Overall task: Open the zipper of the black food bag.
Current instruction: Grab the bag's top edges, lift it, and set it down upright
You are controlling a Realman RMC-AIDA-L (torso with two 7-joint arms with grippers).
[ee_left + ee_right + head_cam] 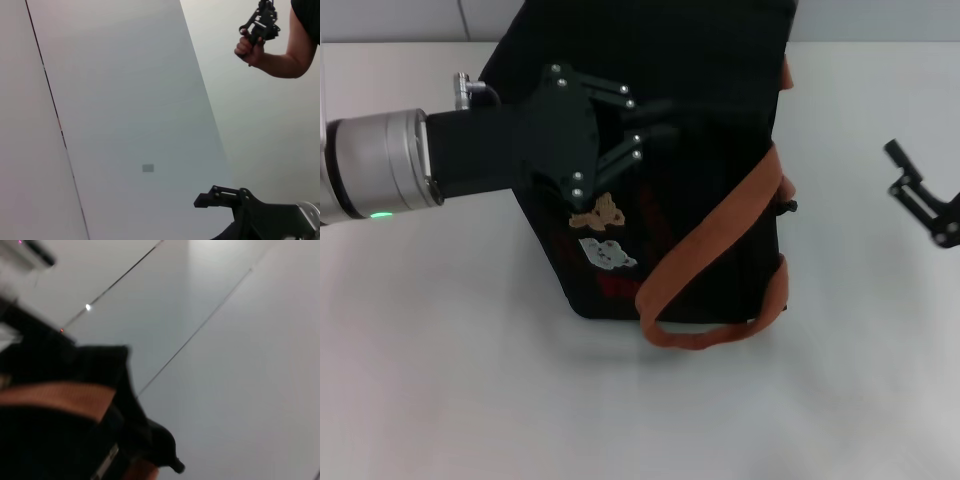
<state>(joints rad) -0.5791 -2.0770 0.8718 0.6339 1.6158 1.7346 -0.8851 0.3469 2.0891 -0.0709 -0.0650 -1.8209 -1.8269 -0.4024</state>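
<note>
Bag first: the black food bag (720,200) sits mid-table on the white table (470,400), orange-brown straps (720,230) flopped over its near side, little bear patches (600,235) on the left face. Can't really pick out the zipper on all that black. Left gripper (655,125) is right over the bag's top, fingers nearly closed and pinching the fabric. Right gripper (910,180) hangs well off to the right, fingers spread.
</note>
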